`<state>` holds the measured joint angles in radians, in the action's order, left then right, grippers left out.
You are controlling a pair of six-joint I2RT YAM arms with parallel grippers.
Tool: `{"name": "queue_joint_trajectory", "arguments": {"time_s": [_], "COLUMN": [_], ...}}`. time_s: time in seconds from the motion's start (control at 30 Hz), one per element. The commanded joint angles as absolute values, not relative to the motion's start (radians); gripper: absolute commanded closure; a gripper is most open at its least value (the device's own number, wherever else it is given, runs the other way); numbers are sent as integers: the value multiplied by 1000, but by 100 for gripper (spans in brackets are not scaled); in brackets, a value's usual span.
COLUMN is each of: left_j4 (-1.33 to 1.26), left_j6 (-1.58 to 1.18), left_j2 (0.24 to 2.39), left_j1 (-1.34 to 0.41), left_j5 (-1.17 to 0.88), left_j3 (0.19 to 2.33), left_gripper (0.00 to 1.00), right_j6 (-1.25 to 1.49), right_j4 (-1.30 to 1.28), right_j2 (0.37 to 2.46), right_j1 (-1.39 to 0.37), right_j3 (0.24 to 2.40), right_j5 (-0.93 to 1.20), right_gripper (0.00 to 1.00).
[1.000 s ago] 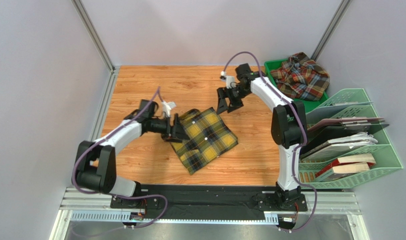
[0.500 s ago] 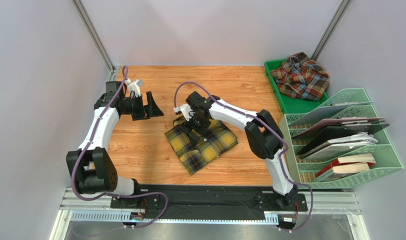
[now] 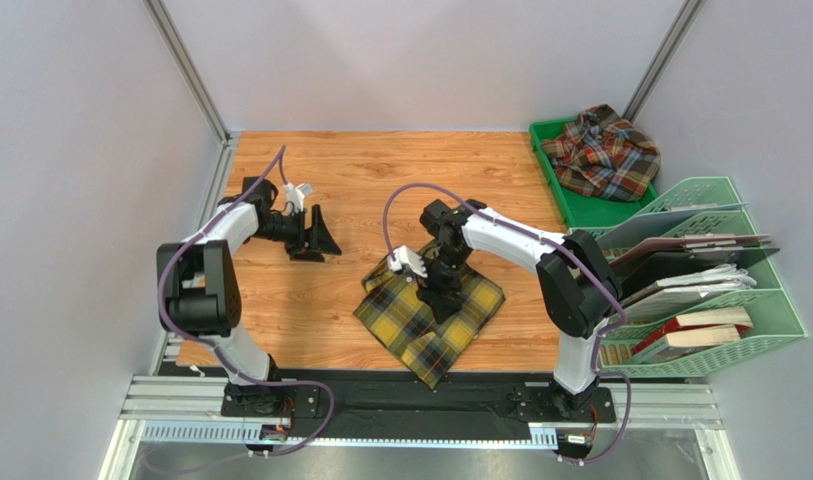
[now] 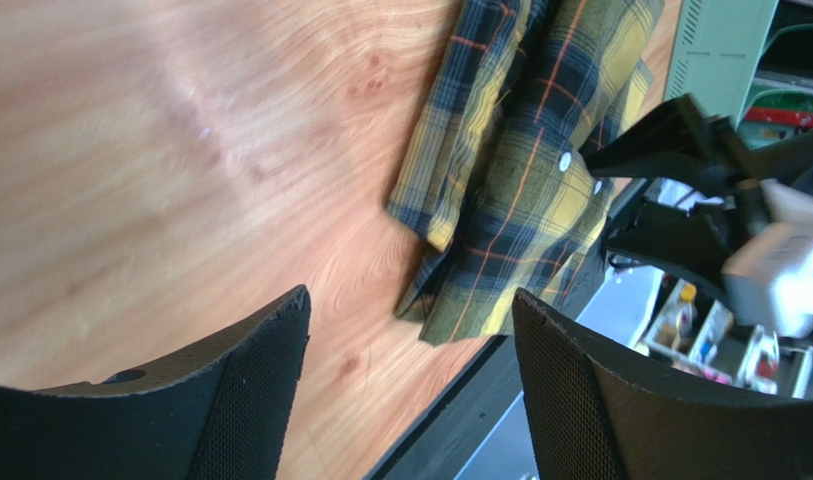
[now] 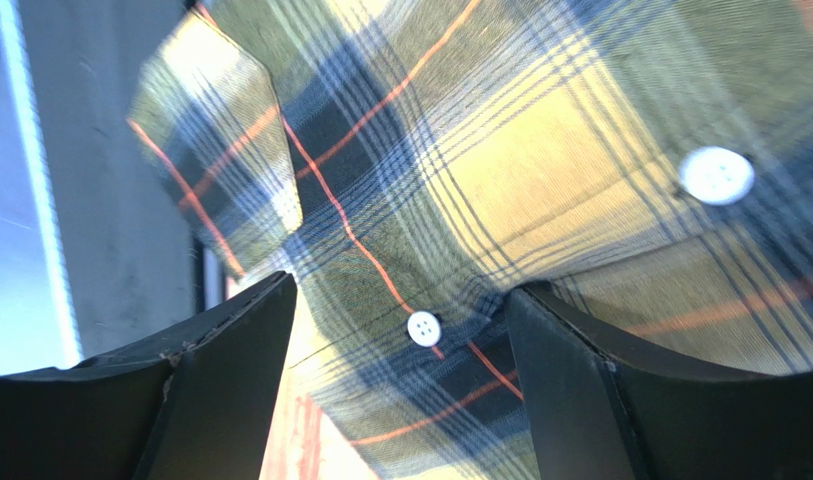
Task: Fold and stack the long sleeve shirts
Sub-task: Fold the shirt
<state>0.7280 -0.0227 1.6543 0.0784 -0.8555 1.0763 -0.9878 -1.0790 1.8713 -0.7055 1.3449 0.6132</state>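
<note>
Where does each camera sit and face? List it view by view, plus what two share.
Top external: above and behind the arms, looking down on the wooden table; both arms show.
Left wrist: low over the table, facing the folded yellow-and-black plaid flannel shirt; left gripper open.
Right wrist: close above that shirt; right gripper open.
Shared: the shirt, in every view.

Wood table (image 3: 280, 320): folded yellow plaid shirt (image 3: 420, 335) lies flat near centre; green tray (image 3: 580, 205) at far right corner.

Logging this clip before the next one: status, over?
Left pincer open, off the cloth. Right pincer open, down on folded yellow shirt. Red shirt bunched in green tray. Nothing blocking.
</note>
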Motion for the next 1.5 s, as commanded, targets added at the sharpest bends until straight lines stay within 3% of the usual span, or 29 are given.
{"name": "queue_joint_trajectory", "arguments": {"time_s": [0.0, 0.13, 0.27, 0.5, 1.27, 1.4, 1.47], "left_j4": [709, 707, 701, 776, 758, 668, 629], "left_j6": [58, 69, 72, 109, 43, -30, -80], "left_j2": [1764, 1877, 1997, 2144, 2210, 2224, 2230], "left_j1": [9, -80, -130, -231, -420, -420, -422], "left_j5": [-930, -923, -928, -927, -1083, -1127, -1179], "left_j3": [1202, 1276, 1339, 1463, 1401, 1375, 1362], "left_gripper": [22, 21, 21, 20, 21, 26, 36], "right_j6": [-822, -473, -381, -316, -295, -285, -281], "right_j4": [-1074, -957, -896, -865, -841, -830, -824], "right_j2": [1827, 1835, 1825, 1925, 2023, 2025, 2020], "right_j1": [-635, -600, -583, -568, -545, -546, -546], "right_j3": [1477, 1450, 1379, 1377, 1422, 1414, 1413], "right_j5": [743, 660, 612, 542, 558, 555, 557], "right_gripper": [18, 19, 20, 21, 22, 22, 22]}}
